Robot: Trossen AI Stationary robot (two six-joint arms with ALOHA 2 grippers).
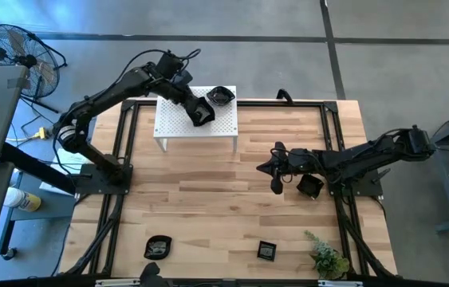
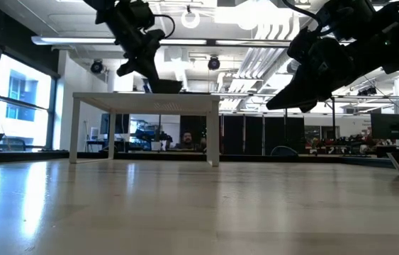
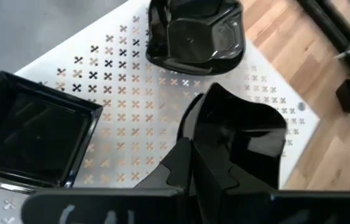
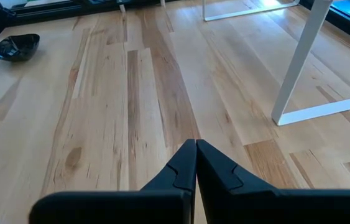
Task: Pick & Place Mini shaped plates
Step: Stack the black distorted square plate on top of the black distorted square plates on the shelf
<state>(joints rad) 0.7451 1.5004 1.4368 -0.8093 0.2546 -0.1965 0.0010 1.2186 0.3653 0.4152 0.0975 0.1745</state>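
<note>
**Left claw grips a plate above the white platform; right claw hangs empty over the counter**

The left wrist view shows what the overhead view only hints at: the left claw [image 3: 193, 163] is pinched tight on the rim of a glossy black plate [image 3: 240, 140], held over the white perforated platform [image 3: 119, 106]. In that same view a square plate [image 3: 32, 134] lies flat on the platform to one side, and a scalloped plate [image 3: 194, 34] sits at the platform's far edge. From above, the held plate [image 1: 201, 112] and the scalloped plate [image 1: 220, 96] show, but the arm covers much of the platform and the square plate cannot be made out there.

The overhead view alone shows the wider layout of the wooden counter [image 1: 208, 199]: a roundish plate [image 1: 158, 247] and a small square plate [image 1: 266, 251] near the front edge, well apart, with a small green plant [image 1: 326, 255] at the front right corner. The right claw [image 1: 276, 185] hangs over the counter's right half, fingers closed together with nothing between them; the right wrist view confirms this [image 4: 194, 163] and shows bare boards below, one platform leg [image 4: 302, 62] ahead, and a dark plate [image 4: 15, 47] far off.

The low view shows both arms hanging above the counter and a person seated in the room behind the platform's legs.
</note>
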